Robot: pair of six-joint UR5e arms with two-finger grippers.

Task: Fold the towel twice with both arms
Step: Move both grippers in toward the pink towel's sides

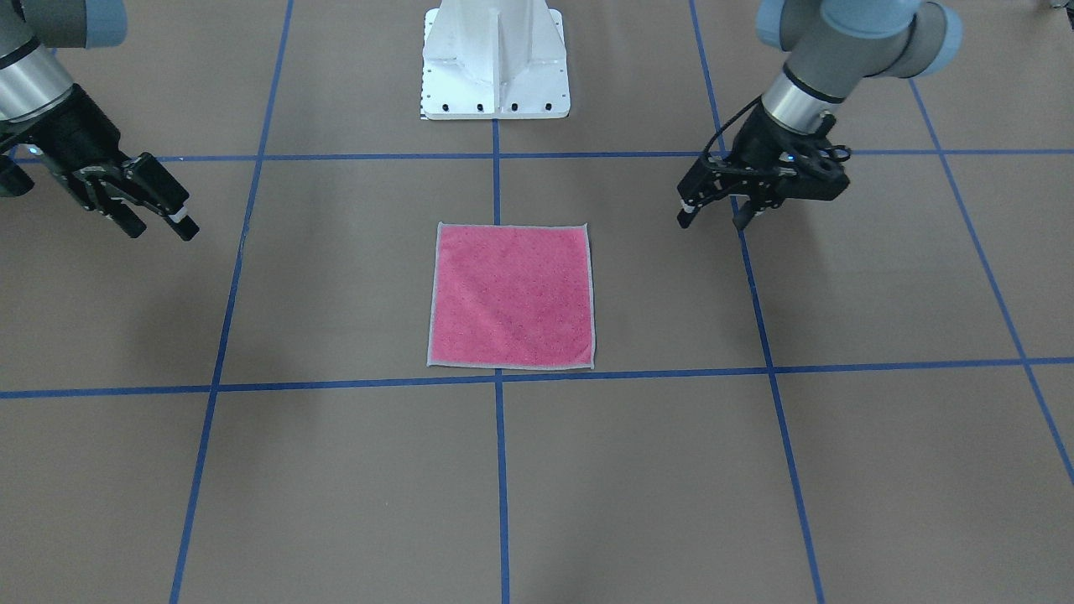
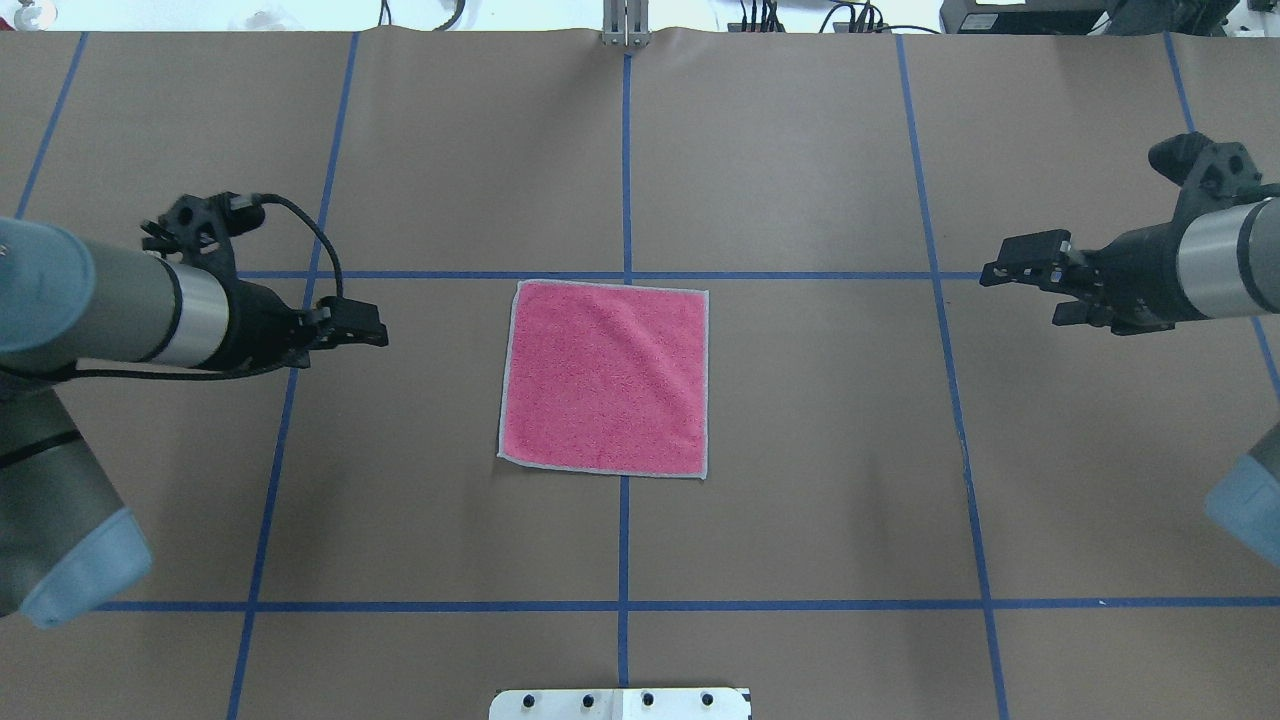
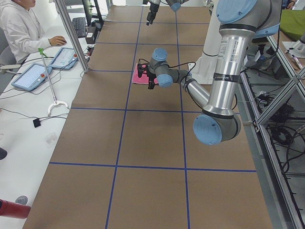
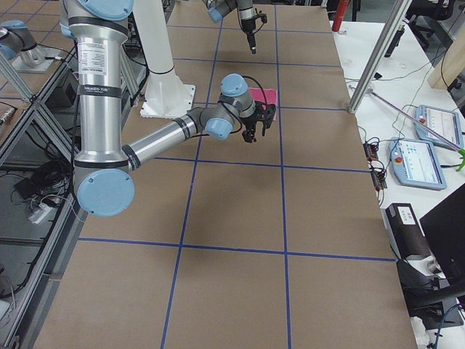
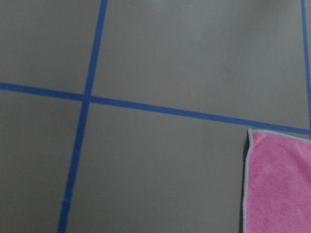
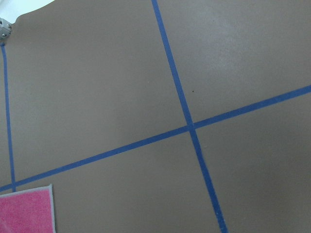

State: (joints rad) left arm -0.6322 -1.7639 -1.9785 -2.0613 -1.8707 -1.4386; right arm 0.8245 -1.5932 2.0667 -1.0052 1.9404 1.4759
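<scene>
The towel [image 2: 605, 378] lay flat at the middle of the table [image 2: 800, 540], directly before the robot's pedestal [image 1: 495, 63], astride the centre tape line [image 2: 624, 160], its far edge just beside a cross line. The left tool [image 2: 375, 325] hung over the table to the towel's left; the right tool [image 2: 1022, 293] hung to its right, farther off. Neither touched the towel.
</scene>
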